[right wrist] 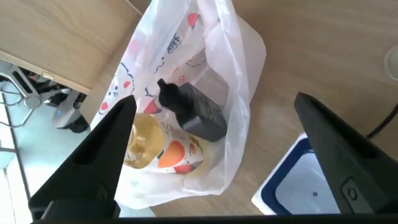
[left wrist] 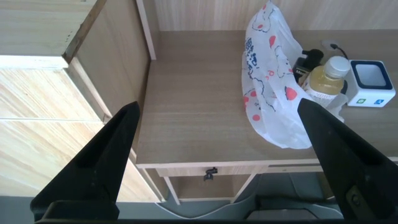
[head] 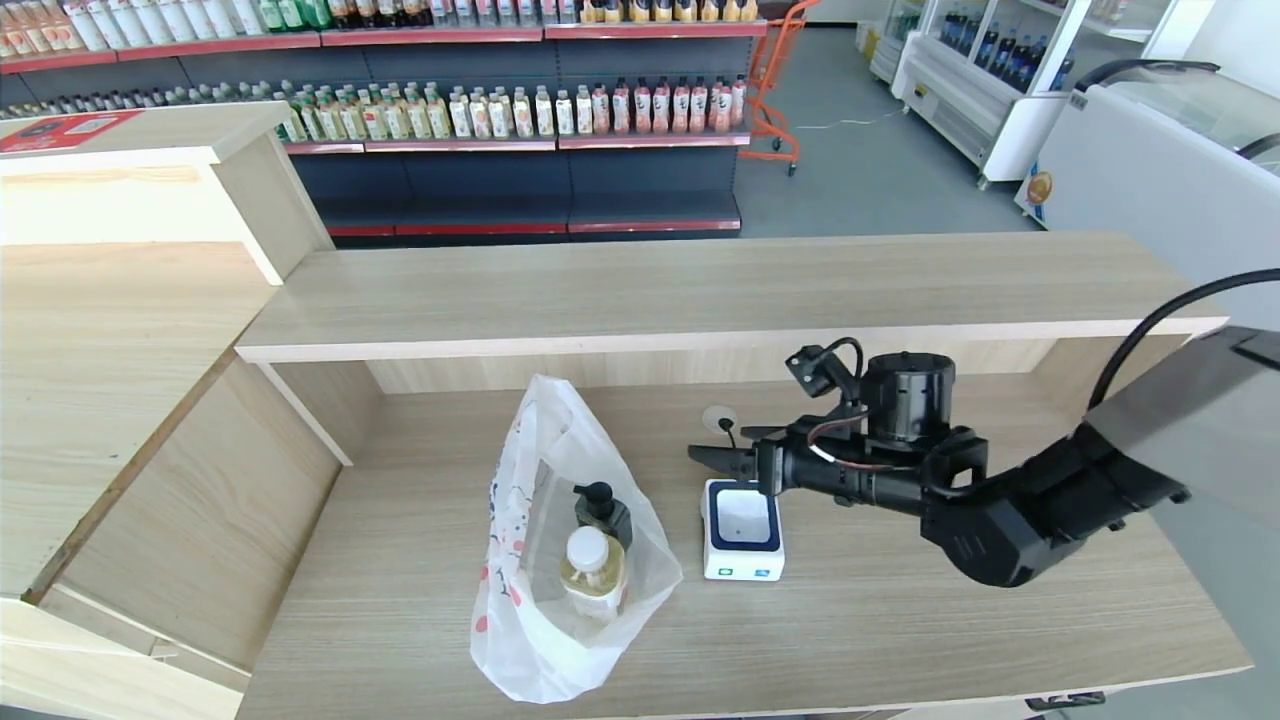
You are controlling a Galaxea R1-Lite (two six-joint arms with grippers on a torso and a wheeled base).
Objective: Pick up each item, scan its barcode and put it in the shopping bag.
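Two items, pump bottle (head: 603, 508) and drink bottle (head: 592, 572), stand in the bag (head: 520, 610), propped open beside the scanner (head: 742, 520) for loading; right tool (head: 715, 452) apart, empty, near it; left tool (left wrist: 217, 118) apart too.

A pale wooden counter (head: 900, 620) has a raised ledge (head: 700, 285) along its far side. Beyond stand shelves (head: 520, 145) of bottled drinks, an orange trolley (head: 775, 132) and fridges (head: 985, 100).

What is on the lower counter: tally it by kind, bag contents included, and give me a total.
Shopping bag: 1
Bottles inside the bag: 2, a white-capped drink bottle and a dark pump bottle
Barcode scanner: 1
Total: 4
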